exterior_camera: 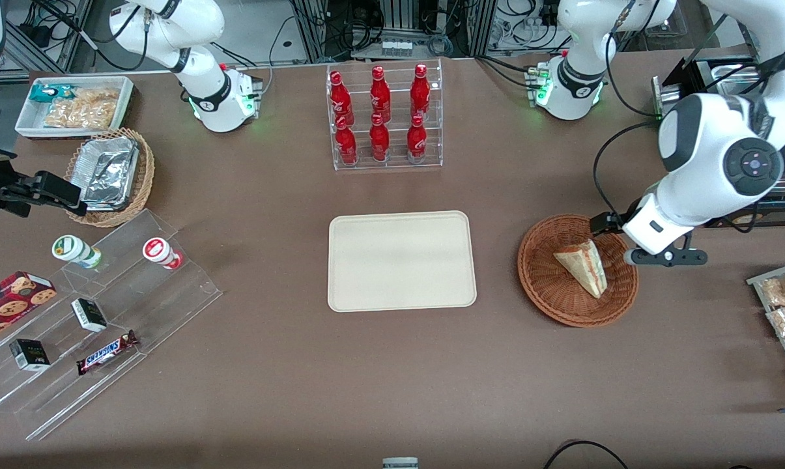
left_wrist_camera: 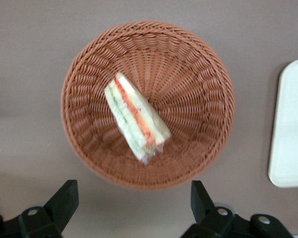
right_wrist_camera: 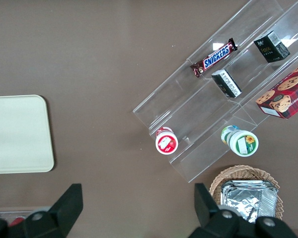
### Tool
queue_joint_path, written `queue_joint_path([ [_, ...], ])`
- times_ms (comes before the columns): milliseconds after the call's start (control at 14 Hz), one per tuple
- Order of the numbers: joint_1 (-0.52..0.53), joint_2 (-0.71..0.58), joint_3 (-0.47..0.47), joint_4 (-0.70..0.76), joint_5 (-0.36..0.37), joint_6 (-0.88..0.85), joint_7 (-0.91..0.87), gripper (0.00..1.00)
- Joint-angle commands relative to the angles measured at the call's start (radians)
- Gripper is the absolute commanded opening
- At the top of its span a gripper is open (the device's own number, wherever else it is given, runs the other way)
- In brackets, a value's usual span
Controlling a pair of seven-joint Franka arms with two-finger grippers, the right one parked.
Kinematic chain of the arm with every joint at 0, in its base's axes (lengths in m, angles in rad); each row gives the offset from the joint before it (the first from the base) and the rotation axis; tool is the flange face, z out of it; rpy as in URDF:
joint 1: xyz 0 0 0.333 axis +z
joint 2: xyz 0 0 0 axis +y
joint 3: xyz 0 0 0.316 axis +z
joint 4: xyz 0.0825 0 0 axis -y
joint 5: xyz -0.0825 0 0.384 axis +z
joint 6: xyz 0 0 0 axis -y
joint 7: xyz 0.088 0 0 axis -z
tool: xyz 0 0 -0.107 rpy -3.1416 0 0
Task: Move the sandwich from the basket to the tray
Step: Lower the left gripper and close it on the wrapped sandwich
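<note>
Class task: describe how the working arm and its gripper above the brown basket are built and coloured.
The left arm has glossy white rounded shells with dark grey joint bands, and a dark round cap with small buttons. Black cables trail from it. Its base glows green. The gripper, hovering over the basket with the sandwich, has two black, blocky, angular fingers with silver screws, set wide open.

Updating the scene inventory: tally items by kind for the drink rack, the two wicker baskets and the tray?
Red bottles in rack: 6
Wicker baskets: 2, the basket and the tan one
Sandwich: 1
Tray: 1
Total: 10
The gripper hangs open above the basket.
</note>
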Motion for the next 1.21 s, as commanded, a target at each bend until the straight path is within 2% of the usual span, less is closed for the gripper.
queue_joint_path([
  [0,-0.002,-0.034,0.004,-0.156,0.001,0.176,-0.044,1.0],
  [214,-0.002,-0.025,0.004,-0.219,0.002,0.299,-0.159,1.0],
  [429,-0.004,-0.005,0.004,-0.224,0.001,0.325,-0.391,1.0],
  [714,-0.007,0.003,0.003,-0.302,0.001,0.479,-0.738,1.0],
  [929,-0.007,0.041,0.003,-0.312,0.001,0.542,-0.844,1.0],
  [1143,-0.007,0.09,0.003,-0.311,0.001,0.552,-0.863,1.0],
])
